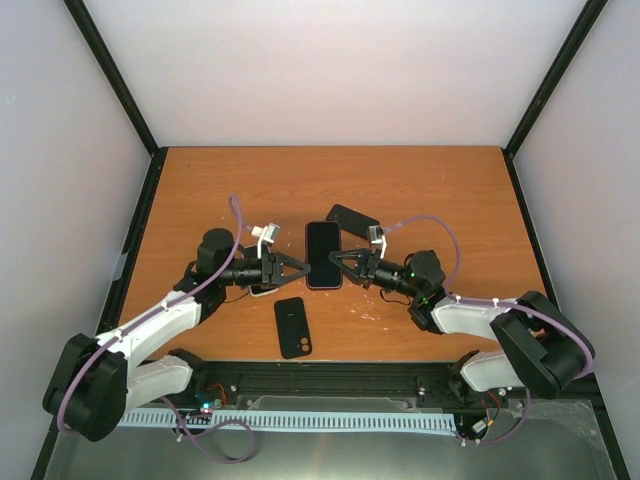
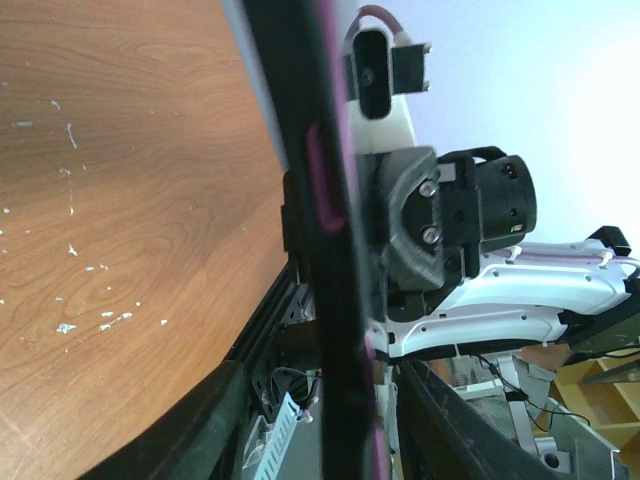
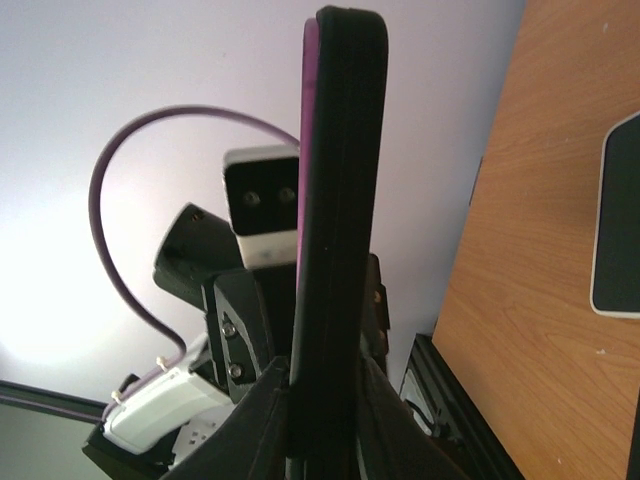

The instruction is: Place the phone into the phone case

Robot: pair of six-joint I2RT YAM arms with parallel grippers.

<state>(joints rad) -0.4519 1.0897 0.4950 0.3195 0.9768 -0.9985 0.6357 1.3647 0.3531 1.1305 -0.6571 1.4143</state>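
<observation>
the right fingers (image 3: pixel 255 425) are clamped on the right long edge of the phone (image 1: pixel 323 254). the left fingers (image 2: pixel 190 430) stand apart, straddling its left edge with a gap on either side. the phone sits between the two arms over the middle of the desk (image 1: pixel 420 190), dark face up, with a pink rim. the black phone case (image 1: pixel 292 327) lies flat nearer the arm bases, apart from it. a dark flat item (image 1: pixel 352 218) lies just behind the phone.
</observation>
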